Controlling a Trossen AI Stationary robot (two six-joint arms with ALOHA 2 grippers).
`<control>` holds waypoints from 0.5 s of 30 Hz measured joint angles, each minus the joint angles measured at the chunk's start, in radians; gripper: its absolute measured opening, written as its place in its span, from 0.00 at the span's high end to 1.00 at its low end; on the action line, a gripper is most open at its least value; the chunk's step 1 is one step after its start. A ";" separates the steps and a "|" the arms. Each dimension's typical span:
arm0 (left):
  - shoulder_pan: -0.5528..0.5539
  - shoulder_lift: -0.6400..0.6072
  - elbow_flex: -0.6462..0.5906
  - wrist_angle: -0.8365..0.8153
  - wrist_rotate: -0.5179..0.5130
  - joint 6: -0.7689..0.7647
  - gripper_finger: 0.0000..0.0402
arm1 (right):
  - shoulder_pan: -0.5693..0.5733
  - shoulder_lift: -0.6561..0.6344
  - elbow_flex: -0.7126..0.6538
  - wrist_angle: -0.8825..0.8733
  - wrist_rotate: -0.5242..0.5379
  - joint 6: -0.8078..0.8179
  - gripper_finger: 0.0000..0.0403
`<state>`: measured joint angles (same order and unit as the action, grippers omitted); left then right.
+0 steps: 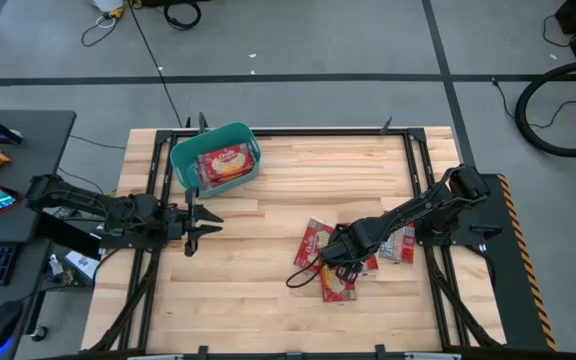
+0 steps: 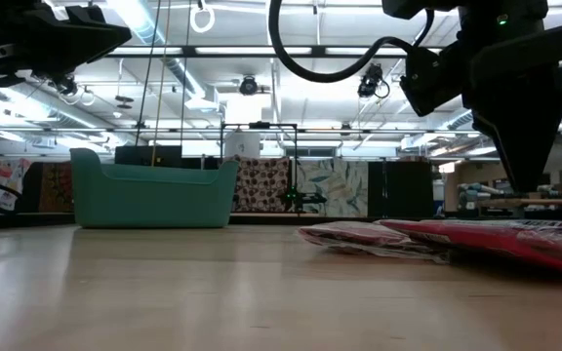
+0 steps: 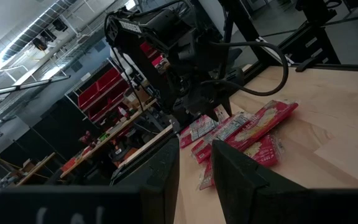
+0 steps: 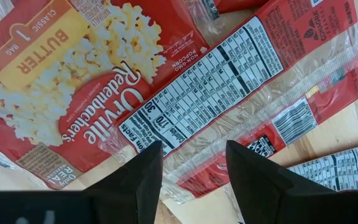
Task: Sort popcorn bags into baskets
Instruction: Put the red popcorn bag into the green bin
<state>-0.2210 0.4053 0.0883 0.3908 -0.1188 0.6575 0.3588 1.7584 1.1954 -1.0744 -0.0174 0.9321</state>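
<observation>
On wooden slat table (image 1: pixel 268 300), right of centre: pile of flat red popcorn bags w/ white-yellow print (image 1: pixel 340 258), overlapping. Right gripper (image 1: pixel 333 252) directly over pile, jaws part-open, nothing held; a bag's nutrition panel (image 4: pixel 210 81) lies just past its fingers (image 4: pixel 135 177). Far-left: teal plastic tub, rolled rim (image 1: pixel 183 152), w/ red bags inside (image 1: pixel 223 163). Left gripper (image 1: pixel 196 222) near tub, above bare wood, jaws part-open, empty.

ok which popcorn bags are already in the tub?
The popcorn bags lying together inside the teal tub at the table's far left. All the other bags sit in the pile under the right gripper.
</observation>
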 joint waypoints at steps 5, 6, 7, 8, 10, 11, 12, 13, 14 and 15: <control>0.000 0.000 0.000 0.000 0.000 0.000 0.76 | 0.000 0.000 0.000 0.000 0.000 0.000 0.55; 0.000 0.000 0.000 0.000 0.000 0.000 0.76 | 0.000 0.000 0.000 0.000 0.000 -0.001 0.55; 0.000 0.000 0.000 0.000 0.000 0.000 0.76 | 0.000 0.000 0.000 0.000 0.000 -0.004 0.55; 0.000 0.000 0.000 0.000 0.000 0.000 0.76 | 0.000 0.000 0.000 0.000 -0.001 -0.005 0.55; 0.000 0.000 0.000 0.000 0.000 0.000 0.76 | 0.000 0.000 0.000 0.000 -0.001 -0.004 0.55; 0.000 0.000 0.000 0.000 0.000 0.000 0.76 | 0.000 0.000 0.000 0.000 -0.002 -0.001 0.55; 0.000 0.000 0.000 0.000 0.000 0.000 0.76 | 0.000 0.000 0.000 0.000 -0.002 0.001 0.55; 0.000 0.000 0.000 0.000 0.000 0.000 0.76 | 0.000 0.000 0.000 0.000 -0.002 0.003 0.55; 0.000 0.000 0.000 0.000 0.000 0.000 0.76 | 0.000 0.000 0.000 0.000 -0.002 0.003 0.55; 0.000 0.000 0.000 0.000 0.000 0.000 0.76 | 0.000 0.000 0.000 0.000 -0.002 0.003 0.55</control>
<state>-0.2210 0.4054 0.0883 0.3908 -0.1188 0.6575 0.3588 1.7584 1.1950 -1.0740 -0.0196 0.9356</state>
